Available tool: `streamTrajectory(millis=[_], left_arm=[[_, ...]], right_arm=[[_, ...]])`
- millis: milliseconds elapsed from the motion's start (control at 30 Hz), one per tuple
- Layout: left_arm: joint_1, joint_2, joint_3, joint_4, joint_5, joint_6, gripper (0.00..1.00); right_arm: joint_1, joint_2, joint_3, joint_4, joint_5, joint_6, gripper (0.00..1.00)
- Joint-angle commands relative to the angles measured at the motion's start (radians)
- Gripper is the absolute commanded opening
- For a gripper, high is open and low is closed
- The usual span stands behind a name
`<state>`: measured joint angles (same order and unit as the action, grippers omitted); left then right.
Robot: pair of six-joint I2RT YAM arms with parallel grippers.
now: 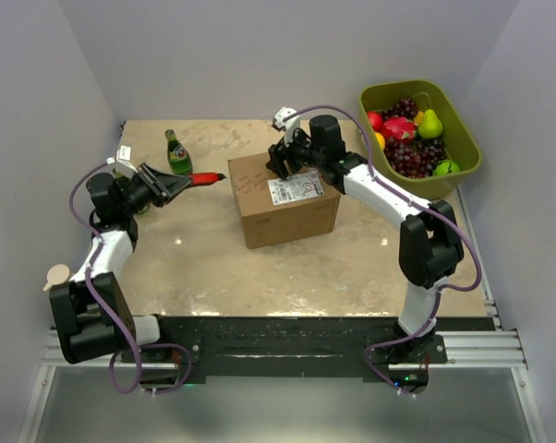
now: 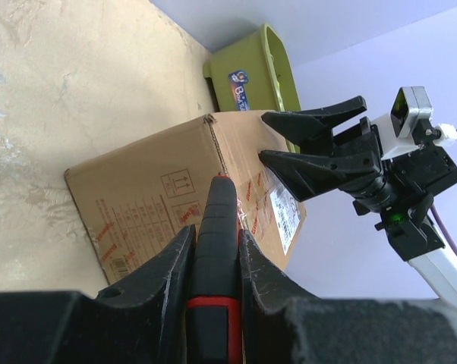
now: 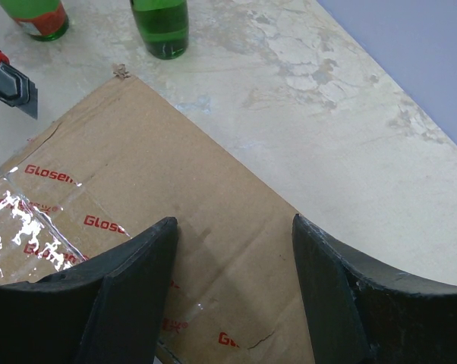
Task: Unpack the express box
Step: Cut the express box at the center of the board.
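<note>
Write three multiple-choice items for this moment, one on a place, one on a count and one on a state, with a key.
1. Where does the olive-green plastic fruit tub stand in the top view?
A) at the far right
B) at the near left
C) between the arm bases

2. How many green glass bottles does the right wrist view show?
A) one
B) two
C) four

3. What is the left gripper doing?
A) standing open and empty
B) shut on the red-and-black utility knife
C) shut on a bottle

Key:
1 A: the tub sits beyond and to the right of the brown corrugated cardboard carton.
2 B: two bottles stand side by side past the carton's corner.
3 B: both fingers press against the knife's sides.
</note>
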<state>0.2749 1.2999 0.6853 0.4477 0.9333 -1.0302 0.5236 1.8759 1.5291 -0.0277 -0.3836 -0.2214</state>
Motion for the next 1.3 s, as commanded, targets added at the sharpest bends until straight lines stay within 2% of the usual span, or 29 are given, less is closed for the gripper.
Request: streamTrajectory(millis=[0, 367, 633, 900, 1267], left_arm=[[0.007, -0.016, 0.036, 0.031, 0.007, -0.008, 0.00], [-0.037, -0.014, 0.045, 0.033, 0.010, -0.016, 0.00], [-0.037, -0.024, 0.023, -0.004, 0.010, 0.002, 0.00], [0.018, -0.053, 0.095, -0.055, 0.009, 0.027, 0.00], [-0.017, -0.053, 0.049, -0.066, 0.016, 0.015, 0.00]], right_arm=[[0.047, 0.052, -0.057, -0.164, 0.015, -0.026, 0.68], [0.056, 0.055, -0.057, -0.163, 0.020, -0.030, 0.68], [0.062, 0.058, -0.055, -0.161, 0.028, -0.036, 0.68], [0.064, 0.058, -0.061, -0.166, 0.035, -0.042, 0.69], [0.067, 0.063, -0.058, -0.169, 0.034, -0.044, 0.69]])
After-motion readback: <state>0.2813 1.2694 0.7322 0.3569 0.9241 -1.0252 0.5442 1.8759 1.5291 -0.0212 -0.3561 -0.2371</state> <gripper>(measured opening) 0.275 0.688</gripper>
